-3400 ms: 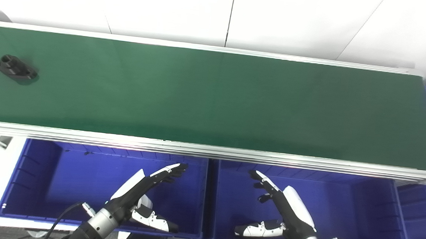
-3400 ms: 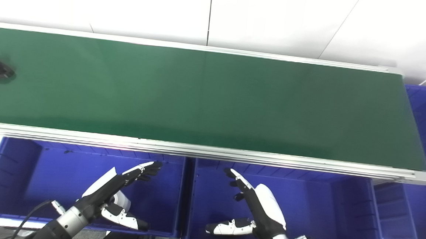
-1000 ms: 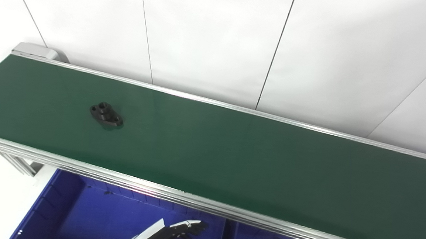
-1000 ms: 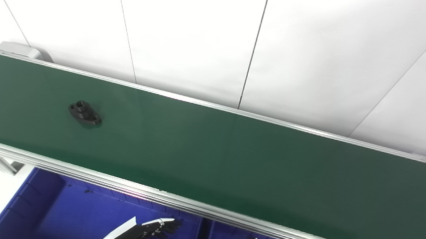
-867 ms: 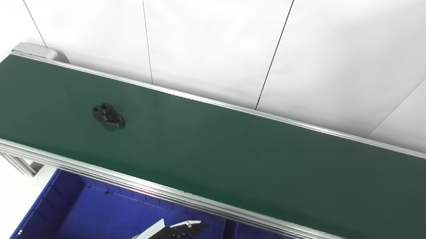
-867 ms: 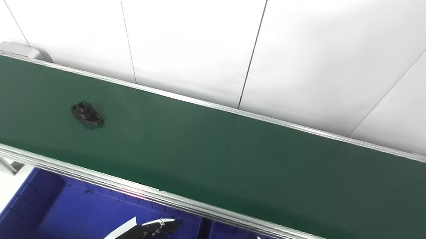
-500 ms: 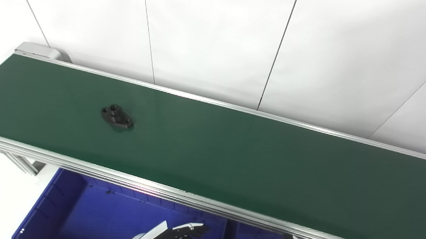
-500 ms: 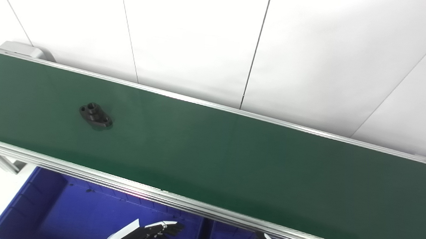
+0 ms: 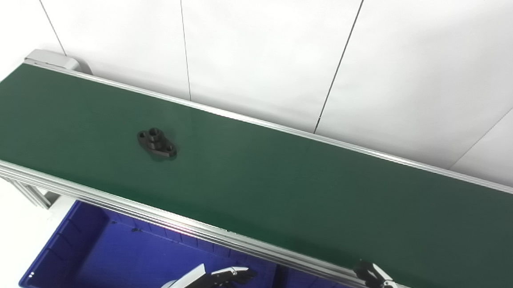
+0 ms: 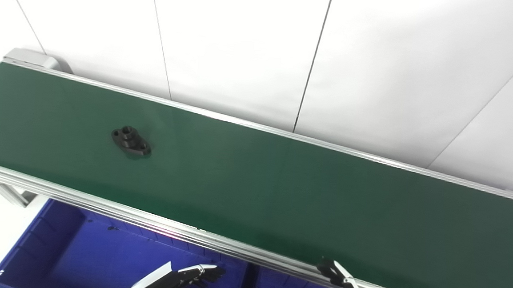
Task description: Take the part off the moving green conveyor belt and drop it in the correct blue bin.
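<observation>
On the green belt, the black part has travelled rightward.

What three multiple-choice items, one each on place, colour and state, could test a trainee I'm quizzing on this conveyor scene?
1. Where is the black part?
A. On the green belt, toward its left end
B. In the blue bin
C. In the right hand

2. What colour is the bin below the belt's near rail?
A. Red
B. Blue
C. Yellow

3. What is the state of the left hand?
A. Shut on the part
B. Pressing on the belt
C. Empty, fingers extended over the bin

Answers:
1. A: the part lies alone on the belt, far from both hands.
2. B: the bin's walls and floor are plainly blue.
3. C: the left hand holds nothing and sits low over the bin, while the right hand reaches the belt's near rail.
</observation>
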